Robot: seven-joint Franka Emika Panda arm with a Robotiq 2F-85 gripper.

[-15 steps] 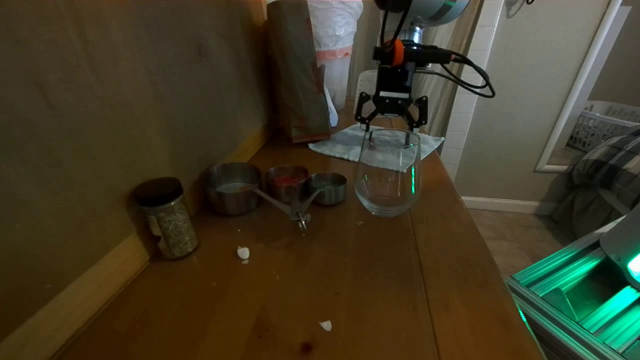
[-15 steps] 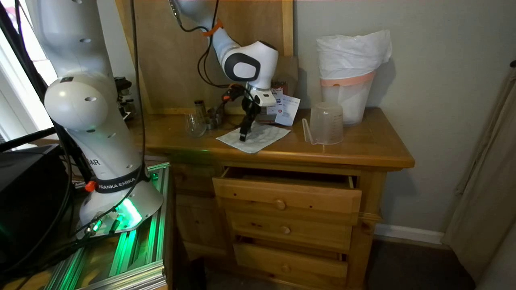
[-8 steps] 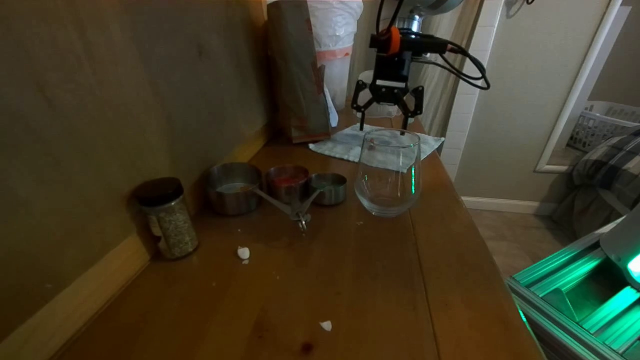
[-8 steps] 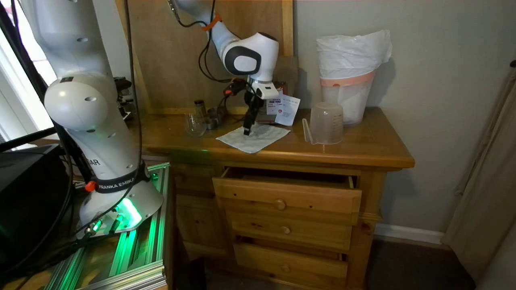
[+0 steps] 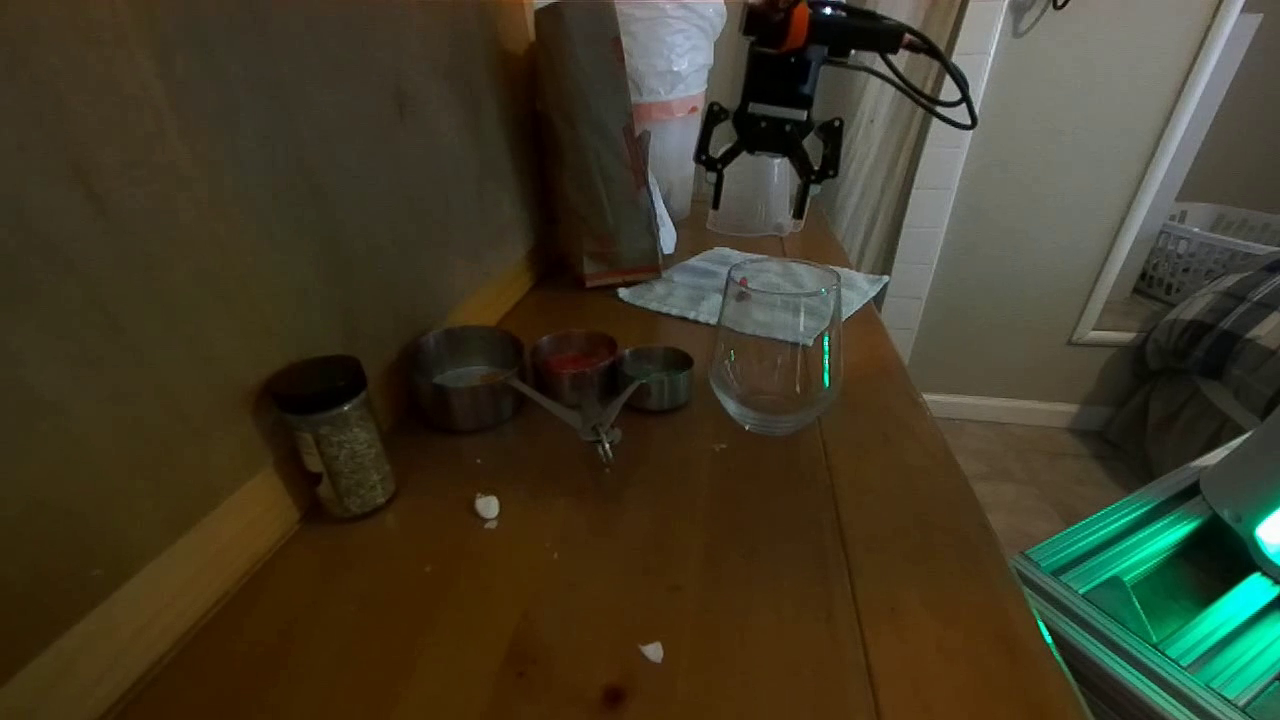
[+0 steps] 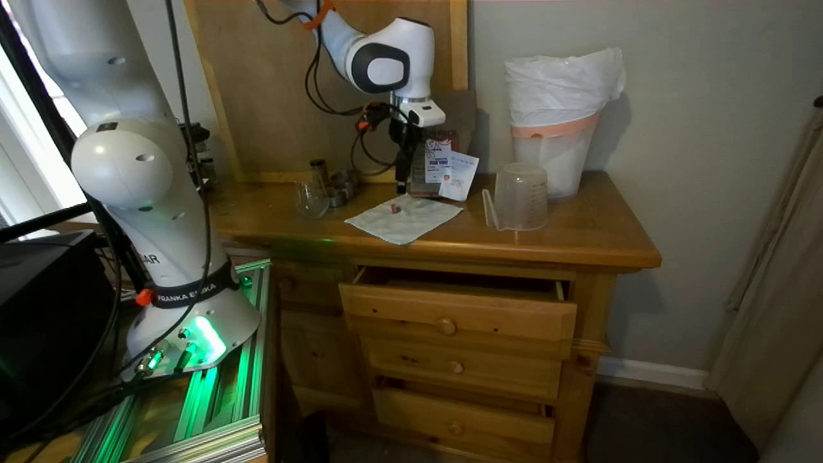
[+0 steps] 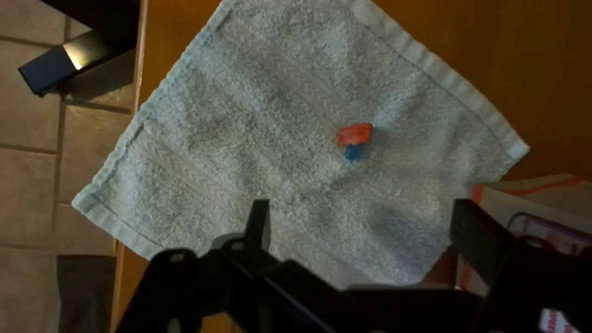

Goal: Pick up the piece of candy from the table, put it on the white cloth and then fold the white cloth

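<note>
The piece of candy lies on the white cloth. It is a small red-orange piece (image 7: 354, 134) with a blue bit (image 7: 353, 152) beside it in the wrist view. It also shows as a small red spot in both exterior views (image 6: 395, 209) (image 5: 742, 288). The white cloth (image 7: 231, 115) lies flat and unfolded on the brown wooden table (image 6: 598, 238), and shows in both exterior views (image 6: 411, 225) (image 5: 680, 285). My gripper (image 7: 360, 203) is wide open and empty above the cloth, apart from cloth and candy. It also hangs open in an exterior view (image 5: 757, 212).
A stemless glass (image 5: 775, 390) stands near the cloth. Metal measuring cups (image 5: 468, 390), a jar (image 5: 340, 440) and small white bits (image 5: 486, 506) lie along the table. A paper bag (image 5: 595, 150), plastic jug (image 6: 521, 199) and lined bin (image 6: 559, 128) stand beyond the cloth.
My gripper has risen from low over the cloth and stayed open. The candy on the cloth now shows in both exterior views. The cloth has not moved.
</note>
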